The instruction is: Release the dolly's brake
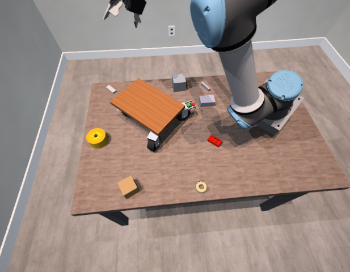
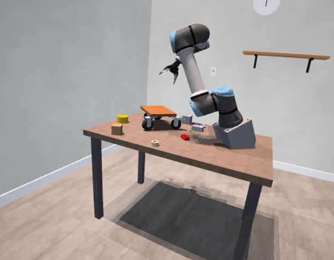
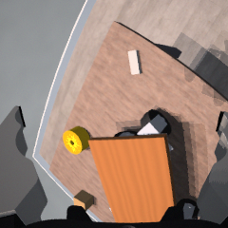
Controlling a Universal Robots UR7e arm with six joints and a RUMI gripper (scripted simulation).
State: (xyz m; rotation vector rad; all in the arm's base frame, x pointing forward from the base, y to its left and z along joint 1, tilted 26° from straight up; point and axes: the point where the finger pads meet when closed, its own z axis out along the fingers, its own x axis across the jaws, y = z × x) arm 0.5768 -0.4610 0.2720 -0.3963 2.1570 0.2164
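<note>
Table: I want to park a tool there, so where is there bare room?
Free: right front of the table, beyond the red brick and ring. Crowded: between the dolly and the arm's base, with grey blocks.

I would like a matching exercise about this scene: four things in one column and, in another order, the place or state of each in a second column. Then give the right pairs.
Things
1. gripper
2. yellow spool
3. red brick
4. dolly

Places or states
A. lies between the dolly and the arm's base
B. stands on its wheels on the table
C. wide open, high above the table, holding nothing
D. sits near the table's edge, on the dolly's side away from the arm

Pairs: 1-C, 2-D, 3-A, 4-B
</note>
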